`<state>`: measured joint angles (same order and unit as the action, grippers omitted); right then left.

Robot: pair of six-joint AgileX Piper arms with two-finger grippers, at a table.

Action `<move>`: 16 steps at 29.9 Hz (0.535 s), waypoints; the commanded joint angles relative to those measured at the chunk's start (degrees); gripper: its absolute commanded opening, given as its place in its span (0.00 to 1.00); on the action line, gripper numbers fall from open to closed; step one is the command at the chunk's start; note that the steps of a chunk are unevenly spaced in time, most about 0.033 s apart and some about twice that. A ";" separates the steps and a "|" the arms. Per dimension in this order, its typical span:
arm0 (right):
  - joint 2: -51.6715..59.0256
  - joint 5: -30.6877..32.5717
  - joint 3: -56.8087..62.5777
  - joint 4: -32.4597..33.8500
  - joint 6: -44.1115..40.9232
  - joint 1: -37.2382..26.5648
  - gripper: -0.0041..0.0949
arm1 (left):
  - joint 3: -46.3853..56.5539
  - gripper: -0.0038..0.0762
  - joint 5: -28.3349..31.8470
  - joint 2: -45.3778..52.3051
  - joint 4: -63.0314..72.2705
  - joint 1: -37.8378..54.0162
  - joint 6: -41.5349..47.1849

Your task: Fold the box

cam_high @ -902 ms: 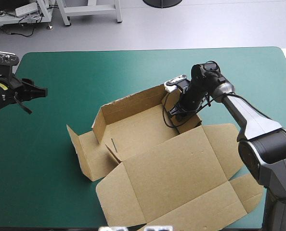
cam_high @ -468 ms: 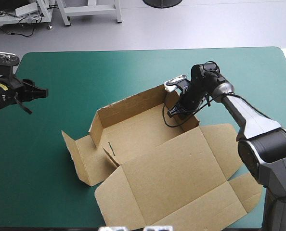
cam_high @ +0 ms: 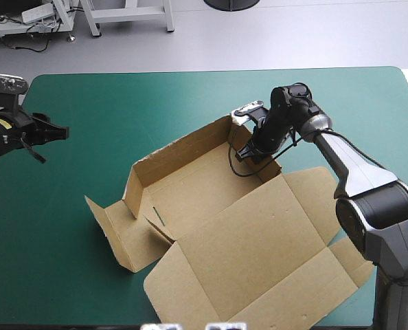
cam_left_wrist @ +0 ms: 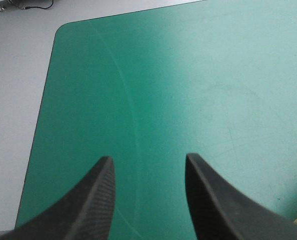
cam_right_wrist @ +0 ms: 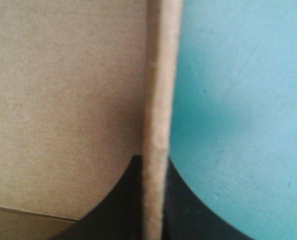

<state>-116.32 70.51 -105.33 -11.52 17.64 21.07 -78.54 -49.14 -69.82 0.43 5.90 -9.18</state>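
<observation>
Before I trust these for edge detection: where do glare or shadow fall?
Left wrist view: pale glare washes the teal-green cover ahead of the open left gripper. High view: soft shade inside the box by its raised walls. Right wrist view: no glare on the box edge in the right gripper.

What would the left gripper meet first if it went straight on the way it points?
Most likely the bare teal-green cover: the open left gripper has nothing else ahead of it. The box seems to lie off to one side of that line, though depth is unclear.

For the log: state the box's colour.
The box is plain brown, clearest in the high view.
</observation>
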 commanded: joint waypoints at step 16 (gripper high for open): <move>22.88 1.10 -10.53 -16.05 5.62 -17.22 0.02 | -1.82 0.45 3.13 4.69 0.89 0.13 0.40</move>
<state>-99.36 71.12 -113.91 -23.95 22.46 5.63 -78.54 -49.14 -67.04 1.35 5.90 -9.18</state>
